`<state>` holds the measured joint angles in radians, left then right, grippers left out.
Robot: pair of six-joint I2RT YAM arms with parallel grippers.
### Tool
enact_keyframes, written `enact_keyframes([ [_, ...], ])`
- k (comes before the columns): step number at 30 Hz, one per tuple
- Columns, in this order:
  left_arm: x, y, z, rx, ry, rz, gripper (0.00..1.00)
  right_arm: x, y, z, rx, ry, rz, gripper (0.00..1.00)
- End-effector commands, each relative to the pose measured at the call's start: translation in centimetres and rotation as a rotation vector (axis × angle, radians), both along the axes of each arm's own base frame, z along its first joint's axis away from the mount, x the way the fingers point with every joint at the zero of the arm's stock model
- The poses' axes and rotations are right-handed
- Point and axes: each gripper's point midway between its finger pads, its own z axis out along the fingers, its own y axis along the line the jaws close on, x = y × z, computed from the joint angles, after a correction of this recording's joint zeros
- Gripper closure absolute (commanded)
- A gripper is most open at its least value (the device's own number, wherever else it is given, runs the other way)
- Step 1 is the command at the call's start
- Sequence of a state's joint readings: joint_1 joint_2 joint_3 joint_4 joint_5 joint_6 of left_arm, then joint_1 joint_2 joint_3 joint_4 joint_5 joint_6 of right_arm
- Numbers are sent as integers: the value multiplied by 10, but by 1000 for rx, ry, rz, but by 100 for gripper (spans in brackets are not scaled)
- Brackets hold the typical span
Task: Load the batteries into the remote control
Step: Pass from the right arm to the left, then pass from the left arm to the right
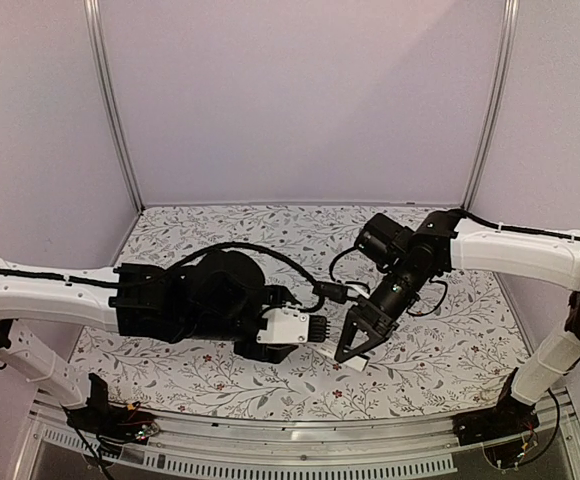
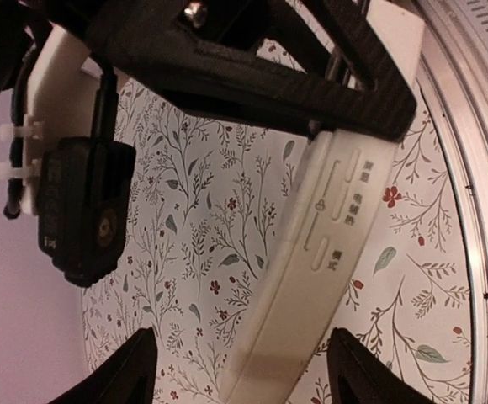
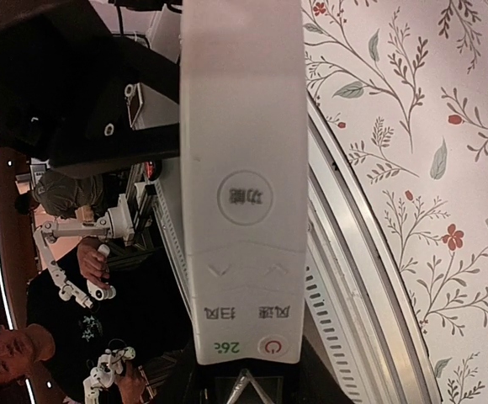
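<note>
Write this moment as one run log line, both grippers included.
right gripper: shut on remote control | left gripper: open, fingers either side of remote control | batteries: not in view

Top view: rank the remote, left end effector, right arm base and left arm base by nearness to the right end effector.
1. Remote, in its jaws.
2. Left end effector, just left.
3. Right arm base, near-right corner.
4. Left arm base, near-left corner.

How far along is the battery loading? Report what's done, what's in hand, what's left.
Done: the remote control is picked up, clamped in the right gripper. In hand: the left gripper straddles the remote's far end, fingers apart, not gripping. Left: seemingly all the loading. No batteries show in any view, and the battery compartment is not visible.
</note>
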<state>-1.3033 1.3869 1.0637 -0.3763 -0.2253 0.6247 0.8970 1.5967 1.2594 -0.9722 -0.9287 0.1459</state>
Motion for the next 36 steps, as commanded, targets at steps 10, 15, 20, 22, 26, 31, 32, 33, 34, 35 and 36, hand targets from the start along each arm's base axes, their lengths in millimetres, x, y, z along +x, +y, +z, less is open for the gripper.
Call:
enact_keyframes([
  [10,-23,-20,-14,97,-27,-107,60,-10,8,19,62,56,72,100],
  [15,-25,-21,-18,134,13,-85,84,-10,7,20,65,47,82,100],
  [20,-32,-17,-13,107,78,-76,100,-6,7,25,73,-2,83,61],
  [22,-36,-16,-2,51,128,-68,100,0,6,28,63,-69,72,36],
  [26,-49,-10,24,-71,286,-85,100,17,4,50,109,-248,37,12],
  [31,-55,0,47,-190,473,-76,100,44,-5,94,245,-426,-90,8],
  [32,-54,1,51,-213,508,-73,100,45,-9,106,275,-451,-116,7],
  [33,-54,3,55,-234,542,-69,100,46,-11,113,294,-468,-129,6],
  [34,-53,4,59,-255,574,-65,100,45,-13,122,316,-488,-136,6],
  [35,-51,4,62,-275,605,-59,100,44,-14,128,335,-498,-139,6],
  [36,-48,4,66,-297,631,-50,100,41,-15,135,361,-502,-136,5],
])
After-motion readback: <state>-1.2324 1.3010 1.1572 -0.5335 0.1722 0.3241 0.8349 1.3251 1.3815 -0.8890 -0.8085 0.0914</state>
